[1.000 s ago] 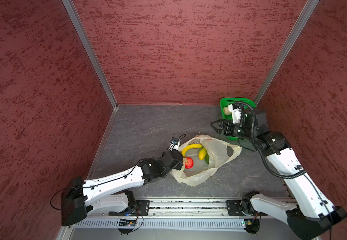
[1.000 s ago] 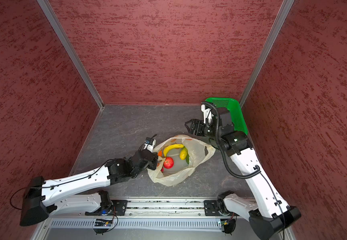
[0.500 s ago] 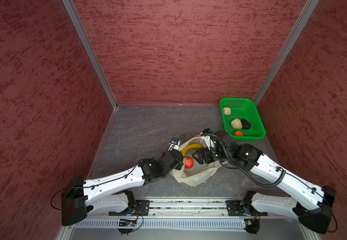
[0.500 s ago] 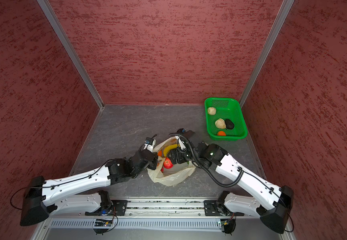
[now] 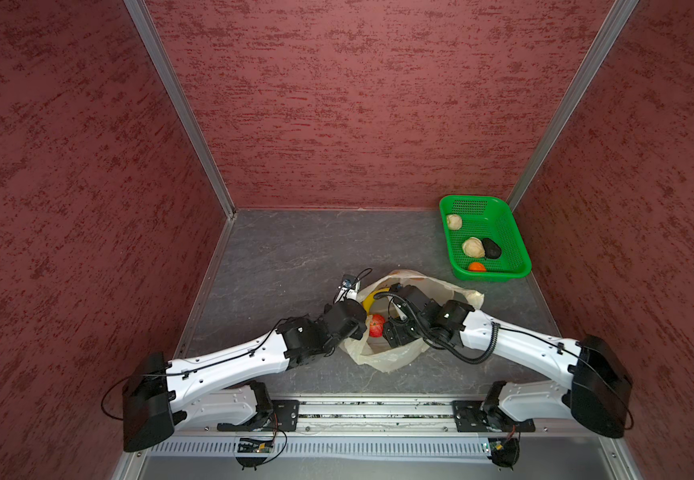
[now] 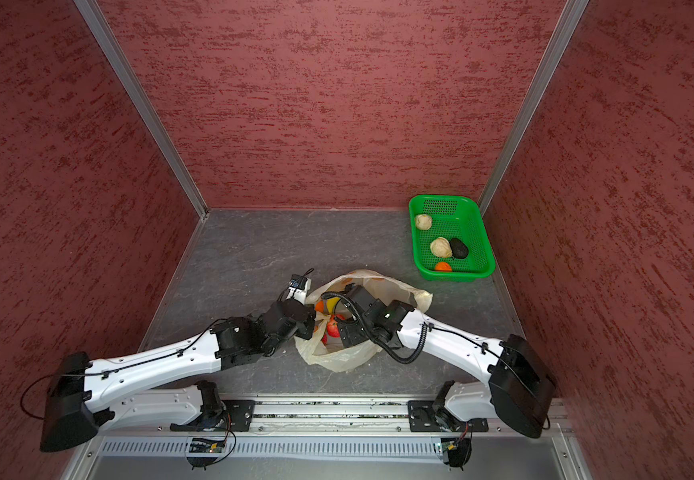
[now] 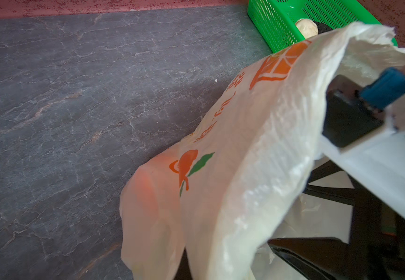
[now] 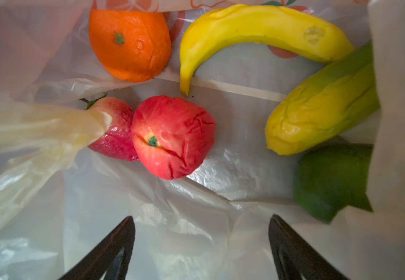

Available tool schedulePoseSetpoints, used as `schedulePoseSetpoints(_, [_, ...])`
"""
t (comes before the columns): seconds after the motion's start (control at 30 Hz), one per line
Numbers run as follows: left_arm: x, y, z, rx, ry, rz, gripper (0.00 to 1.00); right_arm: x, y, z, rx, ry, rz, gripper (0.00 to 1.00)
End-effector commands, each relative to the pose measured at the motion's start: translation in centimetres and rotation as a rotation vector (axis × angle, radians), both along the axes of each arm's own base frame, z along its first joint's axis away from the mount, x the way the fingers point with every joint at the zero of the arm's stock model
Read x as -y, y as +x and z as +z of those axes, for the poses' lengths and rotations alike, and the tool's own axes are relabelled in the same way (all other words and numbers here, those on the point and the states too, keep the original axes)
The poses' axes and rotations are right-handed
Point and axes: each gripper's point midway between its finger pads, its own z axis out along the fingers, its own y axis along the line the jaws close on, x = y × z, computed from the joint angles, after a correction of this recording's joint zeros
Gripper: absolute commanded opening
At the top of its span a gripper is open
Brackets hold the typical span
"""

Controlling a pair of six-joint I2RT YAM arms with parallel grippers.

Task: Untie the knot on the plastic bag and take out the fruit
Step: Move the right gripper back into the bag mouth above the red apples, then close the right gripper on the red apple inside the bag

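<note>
The plastic bag [image 5: 386, 358] [image 6: 337, 358] lies mid-floor with its mouth wide open; the knot is not in view. My left gripper [image 5: 362, 328] [image 7: 184, 266] is shut on the bag's near-left rim and holds it up. My right gripper [image 5: 391, 332] [image 8: 201, 217] is open inside the bag, just short of the fruit and touching none. Ahead of its fingers lie a red apple [image 8: 172, 138], a second red fruit [image 8: 119, 135], an orange [image 8: 128, 43], a banana [image 8: 257, 29], a yellow-green mango [image 8: 317, 109] and a green round fruit [image 8: 330, 179].
A green mesh basket [image 5: 517, 249] [image 6: 485, 245] sits in the back right corner with two cream lumpy pieces, a dark avocado [image 5: 491, 248] and an orange in it. Red walls close three sides. The arms' rail runs along the front edge.
My right arm swung from over the basket back to the bag and lowered its open gripper into the mouth. The left gripper kept its hold on the rim.
</note>
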Motion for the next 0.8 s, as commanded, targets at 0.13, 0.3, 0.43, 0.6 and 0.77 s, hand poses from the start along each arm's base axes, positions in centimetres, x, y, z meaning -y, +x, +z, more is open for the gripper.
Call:
schedulePoseSetpoints(0.13, [0.2,0.3,1.1,0.019,-0.026,0.015,0.0,-1.2,0.5,-2.7,-0.012,0.002,-0.01,0.87])
schedulePoseSetpoints(0.3, [0.3,-0.1,0.9,0.011,-0.03,0.006,0.0,-0.7,0.1,-4.8,-0.057,-0.01,-0.06,0.89])
schedulePoseSetpoints(0.43, [0.5,-0.8,-0.3,-0.018,-0.027,-0.01,0.0,-1.4,1.1,-3.5,-0.039,0.033,-0.123,0.92])
schedulePoseSetpoints(0.6, [0.3,-1.4,-1.0,-0.03,-0.021,-0.007,0.0,-3.4,2.1,-2.4,-0.06,0.114,-0.186,0.95])
schedulePoseSetpoints(0.77, [0.1,-1.3,-0.8,-0.021,-0.013,-0.01,0.0,-4.9,2.8,-2.5,-0.075,0.173,-0.214,0.97])
